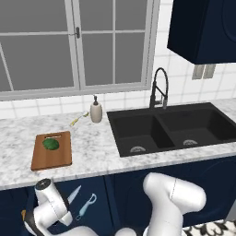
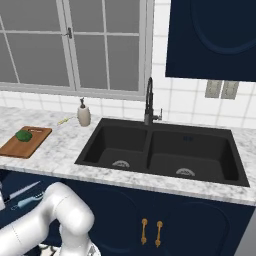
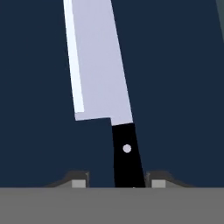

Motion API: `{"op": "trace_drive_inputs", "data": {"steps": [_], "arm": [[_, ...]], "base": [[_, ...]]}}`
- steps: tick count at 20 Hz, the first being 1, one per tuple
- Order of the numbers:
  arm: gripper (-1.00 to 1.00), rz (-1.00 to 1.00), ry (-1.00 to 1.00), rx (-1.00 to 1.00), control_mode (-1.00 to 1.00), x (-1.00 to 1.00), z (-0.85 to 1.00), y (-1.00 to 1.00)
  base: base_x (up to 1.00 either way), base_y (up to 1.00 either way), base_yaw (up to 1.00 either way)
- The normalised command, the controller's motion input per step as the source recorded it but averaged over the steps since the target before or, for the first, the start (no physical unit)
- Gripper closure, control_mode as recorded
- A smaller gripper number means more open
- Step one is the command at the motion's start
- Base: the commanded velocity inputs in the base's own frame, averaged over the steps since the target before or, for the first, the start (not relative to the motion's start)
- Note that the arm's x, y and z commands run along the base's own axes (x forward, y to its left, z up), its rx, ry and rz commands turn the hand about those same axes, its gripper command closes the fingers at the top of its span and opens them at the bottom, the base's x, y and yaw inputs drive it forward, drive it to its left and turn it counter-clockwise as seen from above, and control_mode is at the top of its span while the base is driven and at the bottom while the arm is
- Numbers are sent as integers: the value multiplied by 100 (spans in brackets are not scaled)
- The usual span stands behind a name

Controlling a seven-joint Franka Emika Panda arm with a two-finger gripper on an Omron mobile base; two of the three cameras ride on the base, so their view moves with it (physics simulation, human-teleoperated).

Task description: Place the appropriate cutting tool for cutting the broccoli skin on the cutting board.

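Note:
The knife (image 3: pixel 101 83), silver blade and black handle, lies on a dark blue surface below the counter edge, blade pointing away from my hand. My gripper (image 3: pixel 118 183) is open, with one fingertip on each side of the handle and a gap to it on both sides. The knife (image 1: pixel 73 194) also shows beside my wrist in the left base view, and as a thin blade (image 2: pixel 22 191) in the right base view. The cutting board (image 1: pixel 51 159) lies on the counter at the left with the broccoli (image 1: pixel 51 144) on its far half. Board (image 2: pixel 25 146) and broccoli (image 2: pixel 23 134) appear at the far left.
A light blue peeler (image 1: pixel 86 206) lies just right of the knife. A soap bottle (image 1: pixel 96 109) and a small yellow-green item (image 1: pixel 78 119) stand behind the board. The black double sink (image 1: pixel 173 129) with its faucet (image 1: pixel 159 87) takes up the counter's right half.

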Motion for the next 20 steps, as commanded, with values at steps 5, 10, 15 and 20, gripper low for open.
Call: {"op": "trace_drive_inputs", "data": {"steps": [5, 10, 15, 20], "arm": [[100, -6, 3, 0, -100, -32, -38, -11], [100, -7, 4, 0, -100, -71, -9, -6], [100, -3, 7, 0, -100, -33, 58, -10], [100, -1, 1, 0, -100, -35, 96, -15]], "base": [[0, 0, 0], [0, 0, 0], [0, 0, 0], [0, 0, 0]]}}
